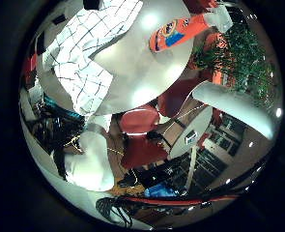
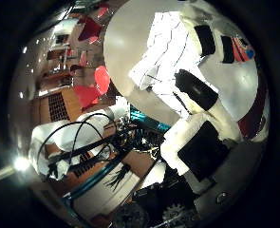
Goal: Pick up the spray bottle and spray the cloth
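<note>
So the orange spray bottle (image 1: 177,32) is standing upright on the round white table (image 1: 132,72), white trigger head pointing away from the checked cloth (image 1: 86,53). Its long axis runs upright, not across the tabletop, so I'd guess the hand needs to come at the body of it from the side rather than down over it. The hand (image 2: 201,99) hangs above the table, fingers spread loose and holding nothing, well apart from the bottle, with the cloth closer underneath the palm. The cloth is draped partly over the table edge. Count: one bottle, one cloth, one hand. A couple of red chairs (image 1: 139,121) sit below the table.
</note>
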